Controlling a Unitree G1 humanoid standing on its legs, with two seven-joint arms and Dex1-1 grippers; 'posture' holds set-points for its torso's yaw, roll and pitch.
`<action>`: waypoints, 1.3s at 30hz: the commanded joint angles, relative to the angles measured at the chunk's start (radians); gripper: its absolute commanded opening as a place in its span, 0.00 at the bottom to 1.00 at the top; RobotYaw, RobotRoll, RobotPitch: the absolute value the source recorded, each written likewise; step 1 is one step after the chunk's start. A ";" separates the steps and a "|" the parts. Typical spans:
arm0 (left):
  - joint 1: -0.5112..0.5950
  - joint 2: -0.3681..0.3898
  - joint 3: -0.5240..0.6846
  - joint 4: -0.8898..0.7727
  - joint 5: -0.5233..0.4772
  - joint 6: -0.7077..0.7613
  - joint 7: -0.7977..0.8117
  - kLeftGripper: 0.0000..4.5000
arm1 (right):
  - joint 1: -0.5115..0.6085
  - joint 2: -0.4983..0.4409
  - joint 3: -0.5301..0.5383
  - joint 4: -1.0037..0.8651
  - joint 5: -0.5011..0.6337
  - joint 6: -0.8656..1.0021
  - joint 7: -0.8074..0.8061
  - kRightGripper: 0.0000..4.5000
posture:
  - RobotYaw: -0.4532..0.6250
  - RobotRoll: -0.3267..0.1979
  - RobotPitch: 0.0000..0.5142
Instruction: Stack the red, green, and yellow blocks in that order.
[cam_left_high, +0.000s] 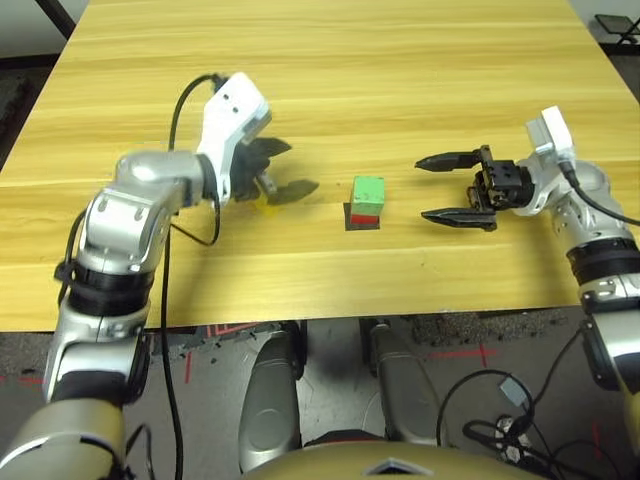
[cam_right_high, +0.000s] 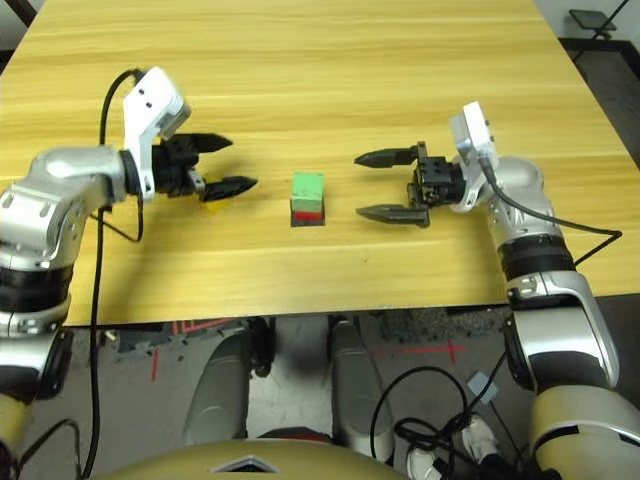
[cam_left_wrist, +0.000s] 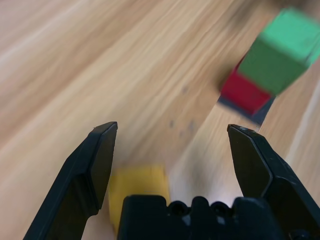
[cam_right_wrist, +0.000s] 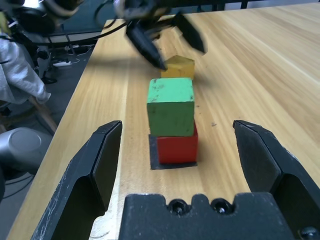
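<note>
Silver L arm (cam_left_high: 120, 222) comes nearest in the head views, reaching over the wooden bench (cam_left_high: 300, 60), w/ the R arm (cam_right_high: 545, 290) on the other side. L gripper (cam_right_high: 244, 163) is above the bench, its jaws wide apart & w/ nothing btwn the tips. Yellow blk (cam_right_high: 215, 204) is low by these jaws, partly hidden. R gripper (cam_right_high: 357, 185) points toward the middle, jaws also wide open, empty. Btwn the two grippers stands the small stack: green blk (cam_right_high: 308, 187) on top of red blk (cam_right_high: 308, 215), which rests on the flat black patch (cam_right_high: 308, 223).

L wrist view: jaws are spread wide, they hold nothing. Yellow blk is partly hidden behind the gripper's base; whether it touches, I can't tell. Green & red blks are beyond the fingertips, well apart from the yellow one.

R wrist view: jaws are fully spread, w/ free space around the stack. Green blk sits upright on the red one, approx. aligned. Yellow blk is on the bench beyond them, just under the L gripper's jaws.
</note>
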 joint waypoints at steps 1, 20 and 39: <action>0.064 -0.043 0.017 -0.053 -0.002 0.006 0.095 1.00 | -0.018 0.008 0.019 0.024 -0.007 -0.014 0.007 1.00 | 0.56 0.63 0.51; 0.125 -0.025 0.029 0.036 0.015 -0.133 0.188 1.00 | -0.043 0.014 0.033 0.042 0.001 -0.006 0.007 1.00 | 0.56 0.60 0.51; 0.133 -0.020 0.017 0.010 -0.017 -0.131 0.185 0.45 | -0.050 0.015 0.030 0.060 -0.002 -0.013 0.007 1.00 | 0.56 0.61 0.49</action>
